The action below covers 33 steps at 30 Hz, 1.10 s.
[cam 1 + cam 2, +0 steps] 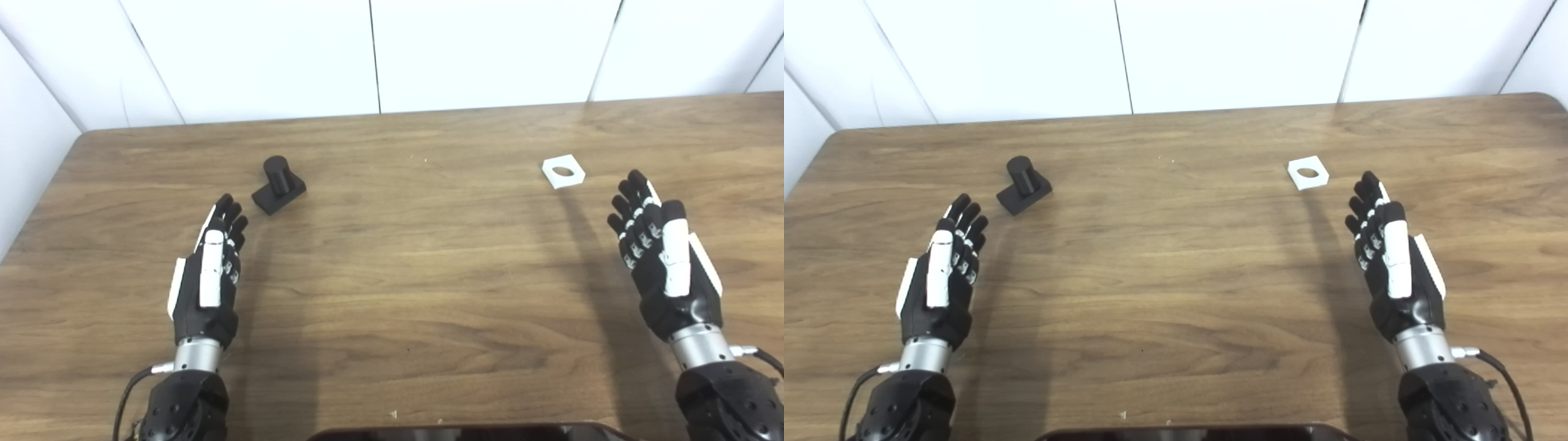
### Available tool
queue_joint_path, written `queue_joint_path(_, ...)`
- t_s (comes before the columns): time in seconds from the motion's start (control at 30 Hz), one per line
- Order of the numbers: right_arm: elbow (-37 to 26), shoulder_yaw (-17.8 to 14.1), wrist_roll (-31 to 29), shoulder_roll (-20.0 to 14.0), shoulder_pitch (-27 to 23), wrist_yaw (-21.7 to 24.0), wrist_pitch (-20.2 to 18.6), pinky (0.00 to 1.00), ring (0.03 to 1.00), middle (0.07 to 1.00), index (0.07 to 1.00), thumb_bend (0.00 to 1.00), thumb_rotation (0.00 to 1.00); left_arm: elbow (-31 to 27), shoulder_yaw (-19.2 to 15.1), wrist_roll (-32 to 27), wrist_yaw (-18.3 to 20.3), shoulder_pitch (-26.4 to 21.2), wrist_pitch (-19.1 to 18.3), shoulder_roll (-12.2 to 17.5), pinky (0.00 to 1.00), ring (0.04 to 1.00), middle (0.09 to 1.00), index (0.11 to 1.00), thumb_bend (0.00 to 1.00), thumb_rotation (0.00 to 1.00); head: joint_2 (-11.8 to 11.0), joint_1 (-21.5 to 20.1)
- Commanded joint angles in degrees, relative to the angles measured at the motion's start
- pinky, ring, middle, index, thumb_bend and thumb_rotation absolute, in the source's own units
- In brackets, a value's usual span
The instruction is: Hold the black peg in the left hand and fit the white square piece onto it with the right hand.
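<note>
- Black peg (278, 184): stands on its square base on the wooden worktop (404, 257), at 1 o'clock from the left hand (208, 275), near its fingertips, not touching.
- White square piece (563, 171): lies flat, hole upward, at 11 o'clock from the right hand (661, 257), apart from it.
- Both hands: fingers extended, holding nothing.

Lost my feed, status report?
Left robot hand open, right robot hand open. Peg and white piece on table, untouched. Nothing in the way.
</note>
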State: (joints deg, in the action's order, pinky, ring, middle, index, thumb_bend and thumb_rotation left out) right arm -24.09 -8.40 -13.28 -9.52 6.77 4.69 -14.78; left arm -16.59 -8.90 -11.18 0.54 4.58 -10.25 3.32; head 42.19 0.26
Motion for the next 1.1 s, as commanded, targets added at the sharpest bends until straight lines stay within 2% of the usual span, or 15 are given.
queue_joint_path(0.0, -1.53, -0.10, -0.48, -0.03, -1.45, 0.30, 2.38, 1.00, 1.000, 1.000, 1.000, 0.56, 1.00, -2.41, 0.17, 0.12, 0.21, -1.44, 1.25, 0.51, 1.00, 0.968, 0.971, 0.954, 0.41, 0.89, 0.05, 0.05)
queue_joint_path(0.13, -1.67, -0.18, -0.60, -0.15, -1.39, 0.30, 2.09, 1.00, 1.000, 1.000, 1.000, 0.56, 1.00, -2.59, 0.21, 0.10, 0.13, -1.40, 1.10, 0.47, 1.00, 0.974, 0.976, 0.957, 0.42, 0.87, 0.11, 0.24)
queue_joint_path(0.2, -1.63, -0.18, -0.67, -0.15, -1.44, 0.33, 2.08, 1.00, 1.000, 1.000, 1.000, 0.55, 1.00, -2.74, 0.42, 1.02, 0.05, -1.47, 1.11, 0.81, 1.00, 0.973, 0.975, 0.959, 0.46, 0.84, 0.03, 0.35)
queue_joint_path(0.37, -0.91, -0.10, -0.65, -0.35, -1.63, 0.67, 2.53, 1.00, 1.000, 1.000, 1.000, 0.55, 1.00, -4.14, 2.31, 9.87, -0.99, -2.16, -0.60, 3.66, 1.00, 0.985, 0.981, 0.962, 0.59, 0.81, -0.21, 0.74)
queue_joint_path(0.53, -1.07, -0.17, -0.57, -0.13, -1.68, 0.16, 1.44, 1.00, 1.000, 1.000, 1.000, 0.56, 1.00, -5.65, 2.74, 12.30, -0.50, -3.43, -2.12, 5.24, 1.00, 0.993, 0.985, 0.966, 0.59, 0.76, -0.47, 1.15)
queue_joint_path(0.67, -0.91, -0.14, -0.42, -0.18, -1.68, 0.17, 1.58, 1.00, 1.000, 1.000, 1.000, 0.56, 1.00, -7.32, 3.96, 18.87, -1.09, -4.67, -4.92, 7.10, 0.99, 0.976, 0.973, 0.955, 0.55, 0.76, -0.66, 1.30)
queue_joint_path(0.73, -1.00, -0.18, -0.45, -0.18, -1.59, 0.15, 1.60, 1.00, 1.000, 1.000, 1.000, 0.55, 1.00, -7.83, 5.00, 23.89, -1.19, -5.45, -5.95, 8.77, 0.88, 0.925, 0.950, 0.944, 0.55, 0.77, -0.66, 1.30)
queue_joint_path(0.8, -1.04, -0.13, -0.23, -0.28, -1.49, 0.17, 1.65, 1.00, 1.000, 1.000, 1.000, 0.54, 1.00, -8.09, 5.59, 26.99, -1.10, -6.00, -6.81, 9.64, 0.82, 0.896, 0.938, 0.939, 0.56, 0.76, -0.83, 1.48)
queue_joint_path(0.97, -0.93, 0.16, 0.47, -0.72, -1.28, 0.46, 1.85, 1.00, 1.000, 1.000, 1.000, 0.55, 1.00, -8.88, 7.04, 32.29, 0.90, -7.93, -10.58, 11.98, 0.88, 0.928, 0.955, 0.940, 0.57, 0.70, -0.81, 1.73)
queue_joint_path(1.07, -0.74, 0.16, 0.30, -0.65, -1.19, 0.51, 1.99, 1.00, 1.000, 1.000, 1.000, 0.55, 1.00, -9.60, 7.50, 33.71, 2.42, -9.28, -13.62, 12.76, 0.93, 0.958, 0.965, 0.914, 0.58, 0.61, -0.97, 1.83)
